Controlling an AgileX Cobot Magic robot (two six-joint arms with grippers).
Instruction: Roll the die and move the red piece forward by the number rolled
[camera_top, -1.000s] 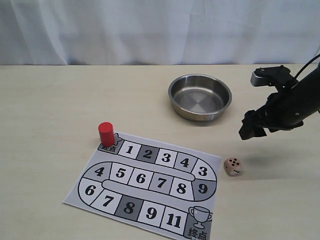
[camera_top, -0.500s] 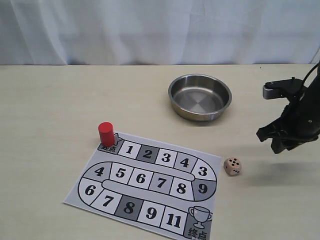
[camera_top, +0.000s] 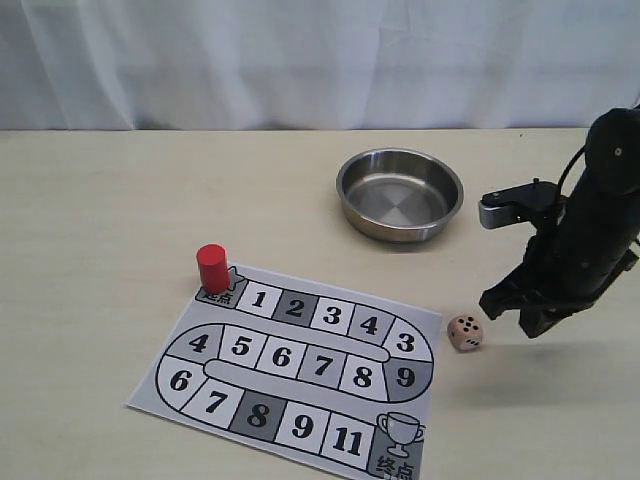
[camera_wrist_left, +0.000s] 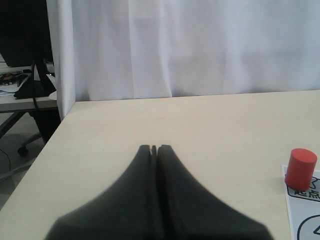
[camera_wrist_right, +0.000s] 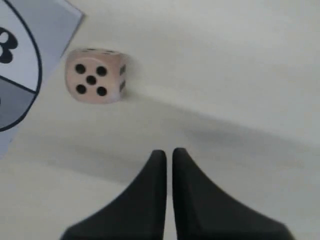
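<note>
The die (camera_top: 464, 332) lies on the table just right of the board, five pips up, and shows again (camera_wrist_right: 95, 75) in the right wrist view. My right gripper (camera_top: 530, 322) hangs a little to its right, shut with nothing held; its tips (camera_wrist_right: 169, 152) stand apart from the die. The red piece (camera_top: 211, 268) stands upright on the board's start square at the top left corner, also seen as a red cylinder (camera_wrist_left: 300, 169) in the left wrist view. My left gripper (camera_wrist_left: 154, 148) is shut and empty over bare table, out of the exterior view.
The paper game board (camera_top: 300, 365) with numbered squares lies at the front centre. A steel bowl (camera_top: 400, 193), empty, sits behind it. A white curtain closes off the far table edge. In the left wrist view the table's side edge (camera_wrist_left: 45, 145) drops to the floor.
My right gripper has closed from wide open to shut. The arm swung right, then came back left and lower, ending close beside the die. Die and red piece have not moved.
</note>
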